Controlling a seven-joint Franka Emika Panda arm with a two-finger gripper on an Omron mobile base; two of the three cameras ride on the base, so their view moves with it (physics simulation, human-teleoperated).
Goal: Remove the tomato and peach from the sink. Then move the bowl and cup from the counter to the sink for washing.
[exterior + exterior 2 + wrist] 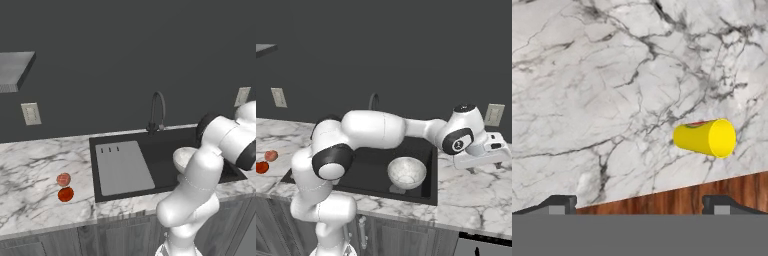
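The yellow cup (704, 137) lies on the white marble counter (587, 75) in the hand view, its round end turned right, above and to the right of my gripper (642, 205). The gripper's fingertips (558, 204) stand wide apart with nothing between them: open. The speckled bowl (406, 172) sits inside the black sink (368, 165), and it also peeks out behind the arm as the bowl (181, 156) in the left base view. My hand (481, 154) hovers over the counter right of the sink. The tomato (65, 194) and the peach (63, 179) rest on the counter left of the sink (165, 145).
A grey panel (122, 167) covers the sink's left half, and a black gooseneck faucet (157, 112) rises behind it. The counter's front edge with wooden floor (687, 197) beyond runs just below the cup. Wall outlets (494, 114) sit on the dark backsplash.
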